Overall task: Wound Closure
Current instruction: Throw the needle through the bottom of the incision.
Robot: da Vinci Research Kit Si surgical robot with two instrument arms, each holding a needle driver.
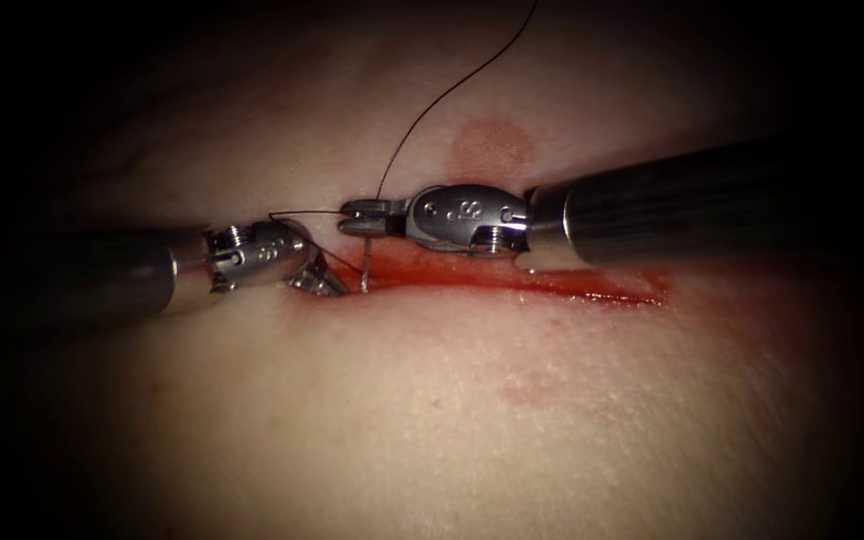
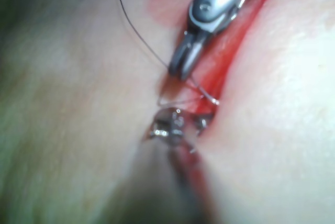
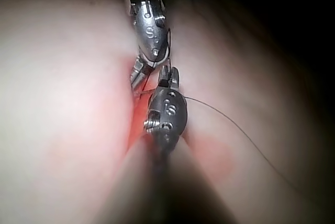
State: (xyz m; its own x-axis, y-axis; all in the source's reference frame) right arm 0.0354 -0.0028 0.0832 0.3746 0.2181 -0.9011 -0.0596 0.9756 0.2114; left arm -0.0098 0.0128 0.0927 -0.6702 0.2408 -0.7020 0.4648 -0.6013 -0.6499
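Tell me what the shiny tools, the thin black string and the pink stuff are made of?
Right tool, holding the thread that enters the cut: looks like polished metal, with bright glints. Left tool, at the cut's left end: same silvery shine. Thread: thin, dark, smooth strand, fibre unclear. Tissue: soft pale pork, matt, wet with red fluid.

1. The right tool (image 1: pixel 364 217) has a dark, faintly streaked shaft and a rounded silver wrist housing with small round dimples and a ribbed screw.
2. The left tool (image 1: pixel 317 282) has a similar dark shaft, a polished silver collar and a threaded pin.
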